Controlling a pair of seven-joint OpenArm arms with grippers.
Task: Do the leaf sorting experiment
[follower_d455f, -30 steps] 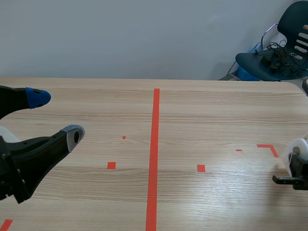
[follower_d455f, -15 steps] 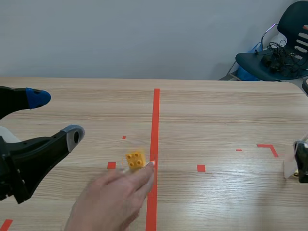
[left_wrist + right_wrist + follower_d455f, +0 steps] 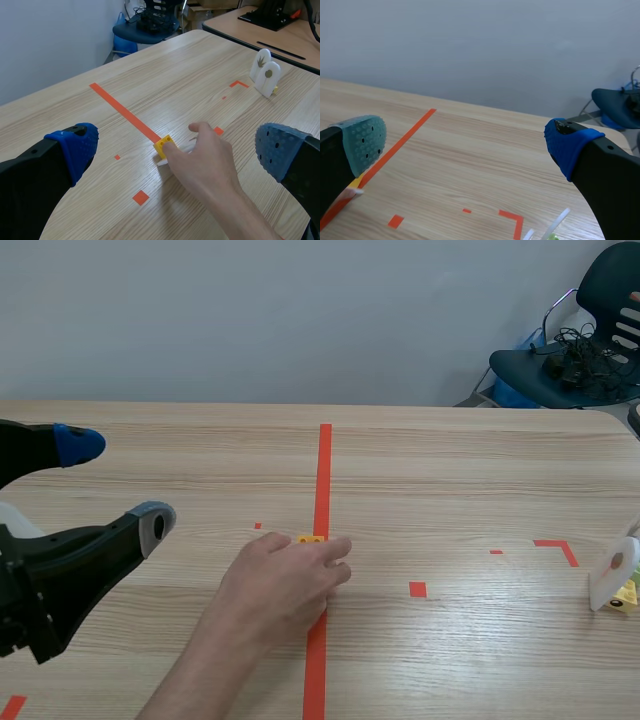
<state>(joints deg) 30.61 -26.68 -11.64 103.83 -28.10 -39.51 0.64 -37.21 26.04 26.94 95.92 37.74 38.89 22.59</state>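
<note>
A person's hand (image 3: 280,580) rests on the table's middle, fingers on a small yellow brick (image 3: 310,539) that sits on the red centre line. In the left wrist view the yellow brick (image 3: 163,146) has a white card under the hand (image 3: 205,160). My left gripper (image 3: 112,483) hangs open at the left, short of the hand. Two white leaf cards (image 3: 261,62) (image 3: 270,77) stand at the far right; the scene view shows one card (image 3: 612,575) on a yellow base. My right gripper (image 3: 465,145) is open, with nothing between its fingers, above those cards' tips (image 3: 557,222).
A dark chair (image 3: 575,360) with cables stands beyond the table's far right corner. Another table (image 3: 270,22) with black equipment lies past the right edge. The wooden table (image 3: 450,470) carries only tape marks elsewhere.
A person's hand came in from the near side and carried the yellow brick up to the red line. My right gripper opened, let go of the white card and left the scene view.
</note>
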